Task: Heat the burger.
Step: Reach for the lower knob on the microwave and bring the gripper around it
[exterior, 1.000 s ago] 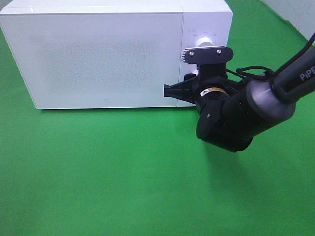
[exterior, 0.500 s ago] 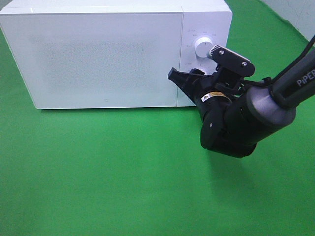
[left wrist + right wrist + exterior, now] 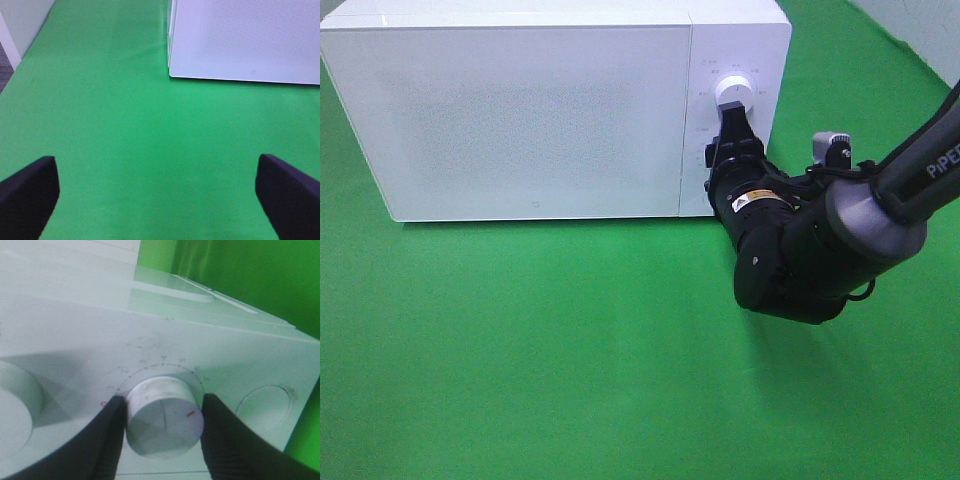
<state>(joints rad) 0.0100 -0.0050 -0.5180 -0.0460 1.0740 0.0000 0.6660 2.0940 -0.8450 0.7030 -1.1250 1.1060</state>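
The burger is out of view. The white microwave [image 3: 530, 110] stands at the back of the green table with its door closed. My right gripper [image 3: 730, 135] reaches to its control panel, just below the upper white dial [image 3: 733, 92]. In the right wrist view the right gripper [image 3: 163, 412] is shut on the lower dial [image 3: 165, 422], one black finger [image 3: 107, 432] pressed on each side; a small red mark shows on the dial's face. My left gripper [image 3: 157, 197] hangs open over bare green cloth, in front of the microwave's corner [image 3: 240, 45].
The green cloth [image 3: 520, 350] covers the table in front of the microwave. A second dial [image 3: 12, 402] and a round button [image 3: 264, 405] flank the gripped dial. A pale wall edge [image 3: 15, 30] stands at the cloth's border in the left wrist view.
My right wrist has rolled clockwise about a quarter turn while on the dial; its camera bracket swung from above the gripper to its right side. The left arm has not moved.
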